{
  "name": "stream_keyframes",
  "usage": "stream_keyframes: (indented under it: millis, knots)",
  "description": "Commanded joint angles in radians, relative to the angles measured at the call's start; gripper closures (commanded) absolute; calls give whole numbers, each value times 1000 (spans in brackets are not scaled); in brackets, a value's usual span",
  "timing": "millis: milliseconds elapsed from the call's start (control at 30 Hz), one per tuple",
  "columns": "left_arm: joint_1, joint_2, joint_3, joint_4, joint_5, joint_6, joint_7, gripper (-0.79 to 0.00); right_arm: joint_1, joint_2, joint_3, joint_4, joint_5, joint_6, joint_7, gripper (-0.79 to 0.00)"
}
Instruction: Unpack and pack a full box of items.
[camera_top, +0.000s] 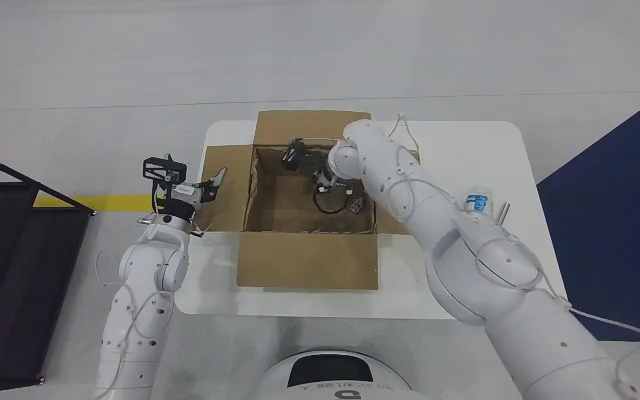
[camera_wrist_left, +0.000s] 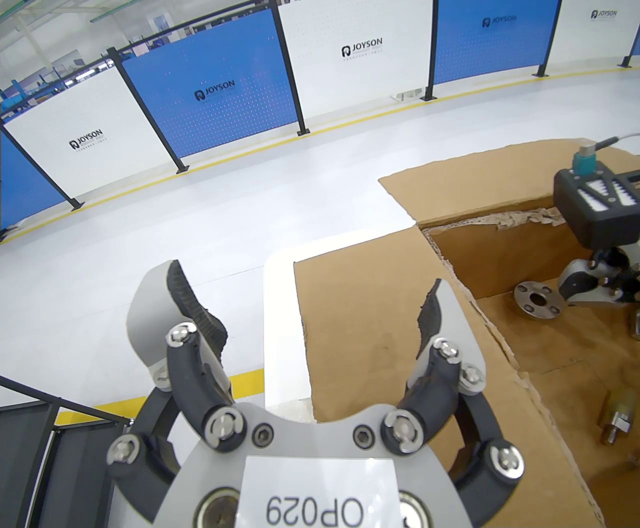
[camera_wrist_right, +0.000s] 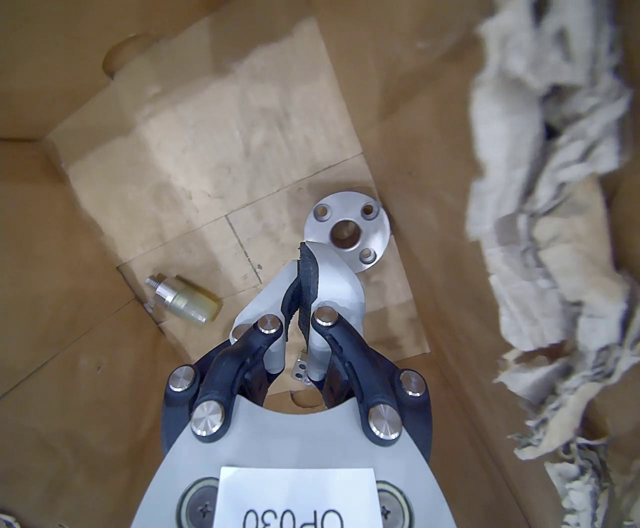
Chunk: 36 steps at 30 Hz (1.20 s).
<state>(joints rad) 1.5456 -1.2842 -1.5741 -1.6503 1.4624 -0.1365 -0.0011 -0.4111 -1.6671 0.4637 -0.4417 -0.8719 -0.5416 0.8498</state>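
Lying flat on the cardboard box (camera_top: 308, 262) floor, a silver-yellow cylindrical fitting (camera_wrist_right: 182, 300) points its threaded stud away from the 4-hole flange (camera_wrist_right: 348, 231). Right gripper (camera_wrist_right: 303, 252) pressed together; left gripper (camera_wrist_left: 306, 280) spread.

Brown cardboard box (camera_top: 310, 260), silver flange (camera_wrist_right: 350, 215), white table (camera_top: 470, 150)

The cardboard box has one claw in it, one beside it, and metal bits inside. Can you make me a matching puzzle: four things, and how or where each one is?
Things:
1. left gripper
2. right gripper
3. round flange
4. small threaded fitting

States:
A. shut, down inside the cardboard box
B. lying on its side on the box floor
C. open, outside the box by a side flap
D. flat on the box floor, right in front of the shut gripper

Pairs: 1-C, 2-A, 3-D, 4-B.
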Motion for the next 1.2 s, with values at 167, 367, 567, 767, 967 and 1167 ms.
stream_keyframes:
  millis: [167, 367, 567, 767, 967, 1167]
  knots:
    - [0, 0, 0, 0, 0, 0, 0, -785, -56, 24, 9, -55, -35, 58, 1, -354]
    - [0, 0, 0, 0, 0, 0, 0, -785, -78, 38, 14, -102, -93, 121, -41, -385]
    - [0, 0, 0, 0, 0, 0, 0, -785, -94, 42, 20, -128, -132, 186, -63, -382]
    - [0, 0, 0, 0, 0, 0, 0, -785, -100, 35, 21, -129, -162, 230, -64, -391]
    - [0, 0, 0, 0, 0, 0, 0, -785, -91, 16, 13, -117, -173, 215, -51, -434]
    - [0, 0, 0, 0, 0, 0, 0, -785, -83, -13, 3, -75, -170, 189, -51, -391]
